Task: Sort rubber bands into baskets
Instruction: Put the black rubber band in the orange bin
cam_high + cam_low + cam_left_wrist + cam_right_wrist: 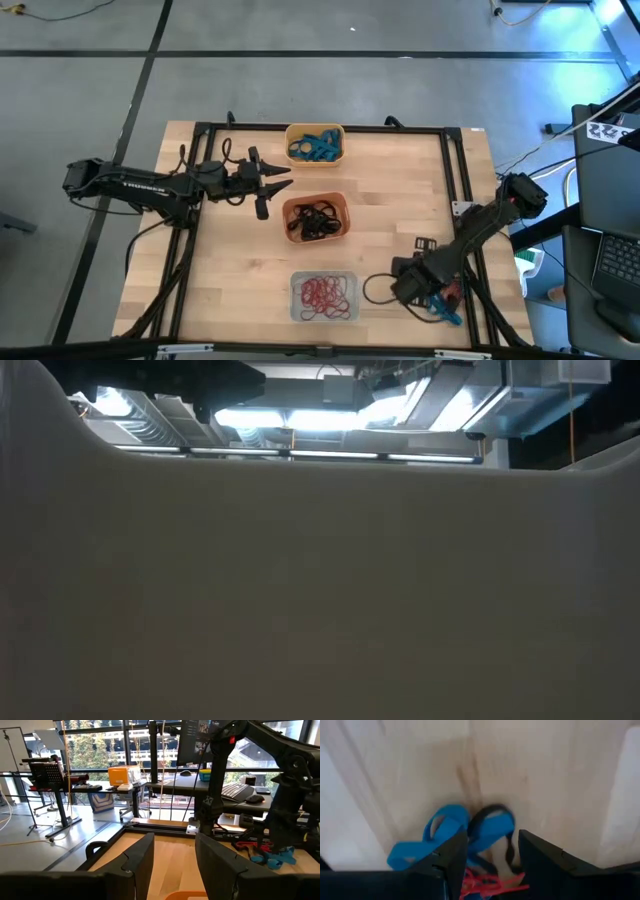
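Three baskets stand in a row down the table's middle. The yellow-orange basket [315, 143] holds blue bands, the red-orange basket [316, 218] black ones, and the pale basket [323, 297] red ones. My left gripper [274, 188] is open and empty, level, just left of the red-orange basket, whose rim shows in the left wrist view [185, 896]. My right gripper [437, 300] is open and points down over a small heap of loose bands [447, 306] at the near right. In the right wrist view, blue bands [445, 827], a black band [490, 812] and red bands [487, 882] lie between its fingers [451, 860]. My right gripper [492, 845] comes from above, pointing down, its open fingers on either side of the heap of blue, black and red bands, which lies on the table. A blue band [407, 855] runs under one finger. I cannot tell whether the fingers touch the bands.
A black frame [320, 128] runs around the wooden table top, and black cables [375, 290] lie near my right gripper. The pale basket's wall [320, 590] fills the low view. Bare wood lies to the left of the baskets.
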Robot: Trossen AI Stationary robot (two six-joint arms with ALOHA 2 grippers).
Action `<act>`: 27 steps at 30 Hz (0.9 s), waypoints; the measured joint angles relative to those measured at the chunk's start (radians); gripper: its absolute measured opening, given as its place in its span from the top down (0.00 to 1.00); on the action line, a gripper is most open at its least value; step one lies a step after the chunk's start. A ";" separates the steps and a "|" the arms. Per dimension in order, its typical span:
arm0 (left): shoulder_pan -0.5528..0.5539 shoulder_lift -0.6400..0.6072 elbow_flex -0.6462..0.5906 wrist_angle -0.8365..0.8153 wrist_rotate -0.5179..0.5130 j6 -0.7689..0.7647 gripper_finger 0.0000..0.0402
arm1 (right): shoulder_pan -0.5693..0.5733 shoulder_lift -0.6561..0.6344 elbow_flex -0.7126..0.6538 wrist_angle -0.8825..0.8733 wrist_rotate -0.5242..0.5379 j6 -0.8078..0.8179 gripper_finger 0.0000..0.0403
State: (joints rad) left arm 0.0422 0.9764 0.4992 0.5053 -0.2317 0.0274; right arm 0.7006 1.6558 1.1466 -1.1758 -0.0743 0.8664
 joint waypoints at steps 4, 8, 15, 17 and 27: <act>0.000 0.000 0.000 0.000 0.000 0.000 0.65 | 0.053 0.000 -0.026 -0.010 -0.006 0.033 0.56; 0.000 0.000 0.000 0.000 0.000 -0.001 0.65 | 0.082 0.000 -0.082 -0.031 -0.001 0.080 0.56; 0.000 0.000 0.000 0.000 0.000 0.002 0.65 | 0.098 0.000 -0.183 0.038 0.000 0.135 0.56; 0.000 0.000 -0.001 0.000 0.000 0.003 0.65 | 0.097 0.000 -0.207 0.074 0.004 0.129 0.56; 0.000 0.000 -0.001 0.000 0.000 0.005 0.65 | 0.098 0.000 -0.277 0.148 0.006 0.150 0.60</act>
State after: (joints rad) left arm 0.0422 0.9764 0.4984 0.5049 -0.2317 0.0322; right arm 0.7982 1.6562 0.8692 -1.0282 -0.0683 1.0164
